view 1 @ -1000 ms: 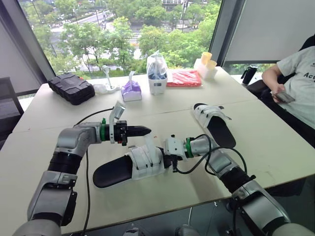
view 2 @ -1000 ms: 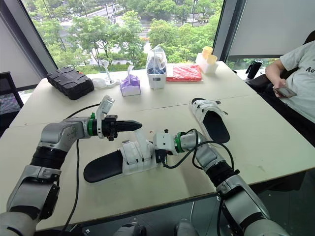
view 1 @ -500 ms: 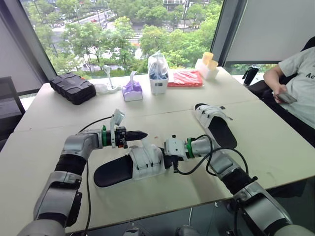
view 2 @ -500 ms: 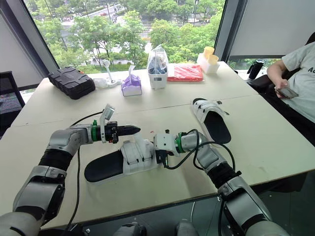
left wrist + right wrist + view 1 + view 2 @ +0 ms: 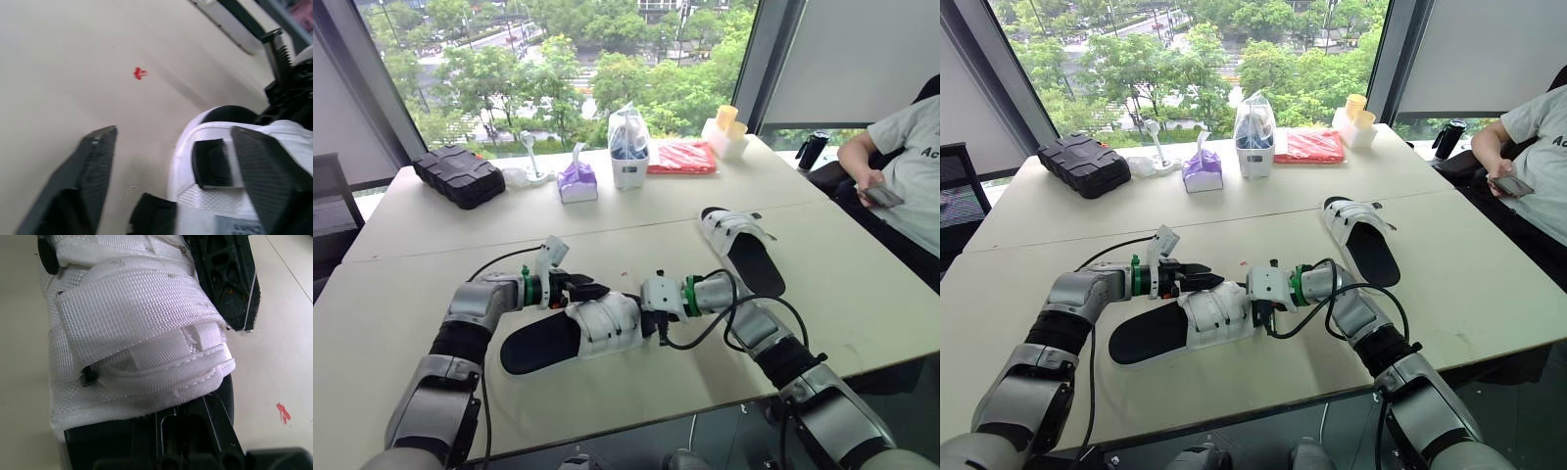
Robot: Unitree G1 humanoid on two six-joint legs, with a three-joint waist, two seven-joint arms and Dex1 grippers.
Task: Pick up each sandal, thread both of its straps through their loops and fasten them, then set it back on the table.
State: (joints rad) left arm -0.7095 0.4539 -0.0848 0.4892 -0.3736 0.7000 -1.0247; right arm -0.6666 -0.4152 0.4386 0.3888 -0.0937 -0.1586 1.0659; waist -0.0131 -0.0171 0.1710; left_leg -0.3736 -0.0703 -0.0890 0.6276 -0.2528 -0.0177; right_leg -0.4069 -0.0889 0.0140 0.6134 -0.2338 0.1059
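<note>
Evidently, the left hand (image 5: 599, 291) is being held wide open, with its two fingers (image 5: 93, 171) being set astride the far edge of the white upper and nothing being pinched between them. Next to it, the near sandal (image 5: 578, 331) is being shown lying flat on the desk (image 5: 411, 294) between the two hands, heel toward the left arm. Its woven straps (image 5: 132, 313) are being carried across the upper, and whether they are being pressed fully closed cannot be told. Further right, the right hand (image 5: 649, 321) is being kept against the toe end of this sandal; whether it is being clamped there cannot be told. Rightmost, the second sandal (image 5: 736, 247) is being left on the desk, well apart from both hands.

The sandal is being judged light. Its black sole (image 5: 533, 348) is being taken as springy but fairly stiff, and the straps as soft, limp and rough enough not to slip. The sole is best being gripped at its toe rim as an anchor. Each strap is best being taken near its free tip, since a hold lower down is likely being met with folding rather than feeding through the loop.
</note>
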